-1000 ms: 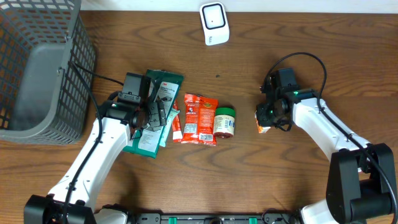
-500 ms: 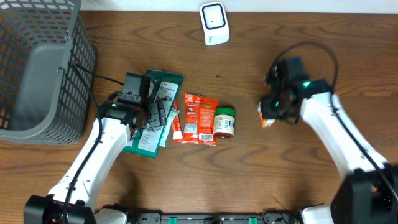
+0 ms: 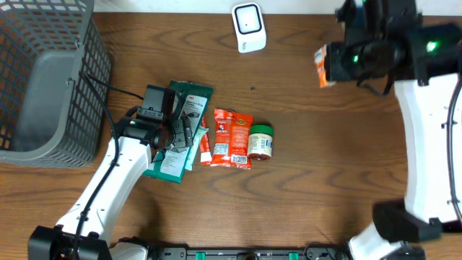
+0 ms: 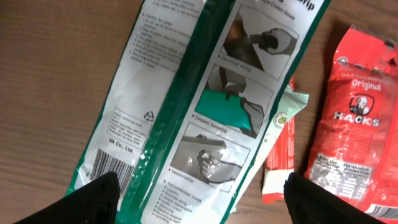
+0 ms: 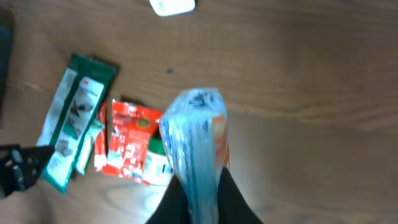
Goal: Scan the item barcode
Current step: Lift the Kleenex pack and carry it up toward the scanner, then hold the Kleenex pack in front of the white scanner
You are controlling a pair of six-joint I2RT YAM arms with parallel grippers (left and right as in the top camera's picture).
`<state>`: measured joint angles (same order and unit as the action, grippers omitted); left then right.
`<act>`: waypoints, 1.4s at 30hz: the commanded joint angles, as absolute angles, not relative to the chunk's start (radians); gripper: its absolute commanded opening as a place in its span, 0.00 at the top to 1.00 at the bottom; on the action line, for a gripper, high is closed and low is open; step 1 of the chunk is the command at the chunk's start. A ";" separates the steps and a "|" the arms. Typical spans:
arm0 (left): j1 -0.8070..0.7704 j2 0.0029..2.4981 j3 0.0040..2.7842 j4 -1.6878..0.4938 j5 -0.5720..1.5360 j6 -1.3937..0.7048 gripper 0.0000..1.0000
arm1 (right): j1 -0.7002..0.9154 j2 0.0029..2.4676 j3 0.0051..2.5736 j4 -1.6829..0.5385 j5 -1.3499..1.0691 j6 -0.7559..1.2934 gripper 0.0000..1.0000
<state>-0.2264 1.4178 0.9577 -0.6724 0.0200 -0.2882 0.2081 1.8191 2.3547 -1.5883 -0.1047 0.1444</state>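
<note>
Packet (image 3: 323,66), orange and white with a clear crinkled end, is held off the wooden table (image 3: 325,188) at about 1 o'clock in the overhead view. It sits at 3 o'clock from the scanner (image 3: 249,27) and well apart from it.

A grey mesh basket (image 3: 97,68) fills the 10 o'clock corner. The right arm reaches up the 3 o'clock side. The right gripper (image 3: 338,63) is pinched tight on the packet's lower end, and in the wrist view the packet stands up between its two dark fingers. The left arm comes in from 7 o'clock. The left gripper (image 3: 180,133) hangs over the green pack (image 3: 196,97) with its fingers spread wide on either side, and whether they touch the pack I cannot tell.

The green pack lies flat just left of centre, tilted toward 1 o'clock, with printed instruction pictures and a barcode facing up in the left wrist view. Just beside it at 3 o'clock lies a red Hacks bag (image 3: 232,137). A thin red-and-white sachet (image 3: 204,144) is tucked between the two. A small jar (image 3: 260,141) with a green lid lies on its side, touching the bag's 3 o'clock edge. The white scanner sits at 12 o'clock near the table's far edge.
</note>
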 commanded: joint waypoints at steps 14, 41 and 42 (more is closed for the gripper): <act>-0.226 1.422 0.953 -0.673 0.015 -0.286 0.15 | 0.318 2.409 2.802 -1.314 -0.098 0.132 0.99; -0.226 1.422 0.953 -0.673 0.015 -0.286 0.15 | 0.377 2.763 2.798 -0.766 0.134 0.118 0.99; -0.226 1.422 0.953 -0.673 0.015 -0.286 0.15 | 0.377 2.767 2.798 -0.766 0.147 0.118 0.99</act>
<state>-0.2264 1.4178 0.9569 -0.6727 0.0200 -0.2882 0.3779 2.7426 2.7838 -0.7708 0.1139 0.1246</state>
